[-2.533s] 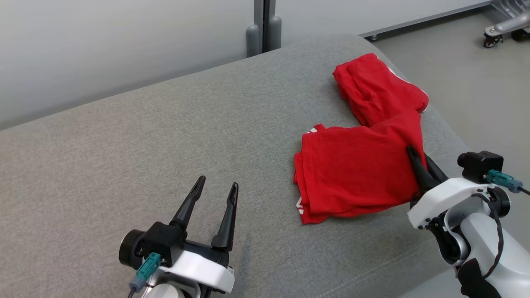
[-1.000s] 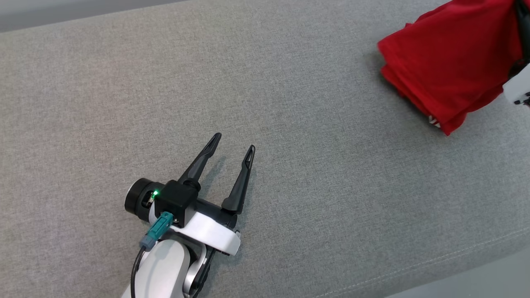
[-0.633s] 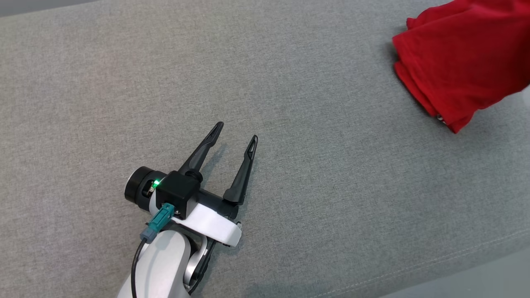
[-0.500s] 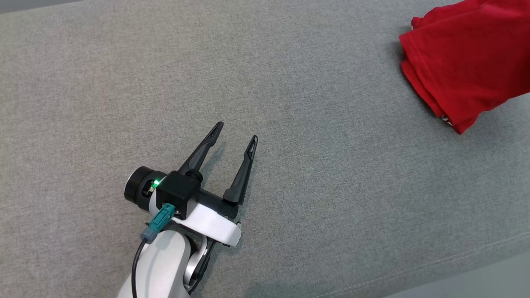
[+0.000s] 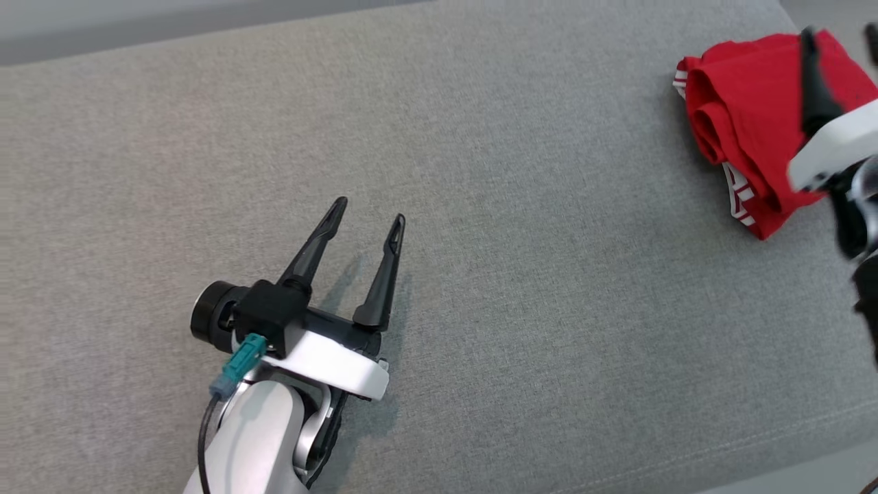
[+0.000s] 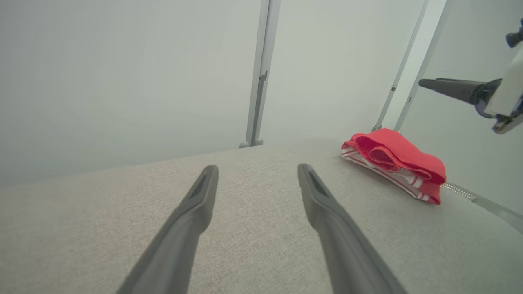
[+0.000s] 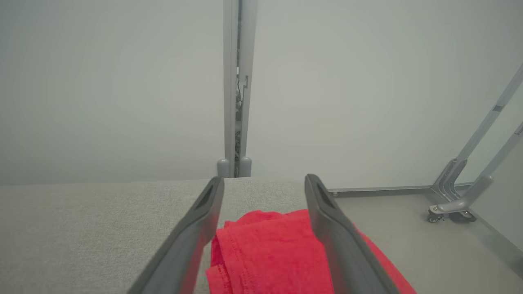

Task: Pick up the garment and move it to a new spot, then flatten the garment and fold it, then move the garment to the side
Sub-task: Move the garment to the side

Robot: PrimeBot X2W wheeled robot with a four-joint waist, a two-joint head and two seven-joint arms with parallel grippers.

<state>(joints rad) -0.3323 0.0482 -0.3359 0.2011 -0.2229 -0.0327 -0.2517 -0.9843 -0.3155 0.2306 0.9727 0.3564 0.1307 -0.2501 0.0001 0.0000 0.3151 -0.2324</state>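
Red garment (image 5: pixel 737 130) bunched in folded heap at far right of grey cushion (image 5: pixel 549 288), near its right edge. White striped trim shows on near side. Right gripper (image 7: pixel 264 180) above garment, fingers spread wide, gripping nothing. Left gripper (image 5: pixel 369 211) at near left, low over bare cushion, fingers wide apart, empty, well apart from garment.

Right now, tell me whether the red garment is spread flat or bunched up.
Bunched up: the red garment lies as a rolled, layered heap on the grey cushion, not flat.
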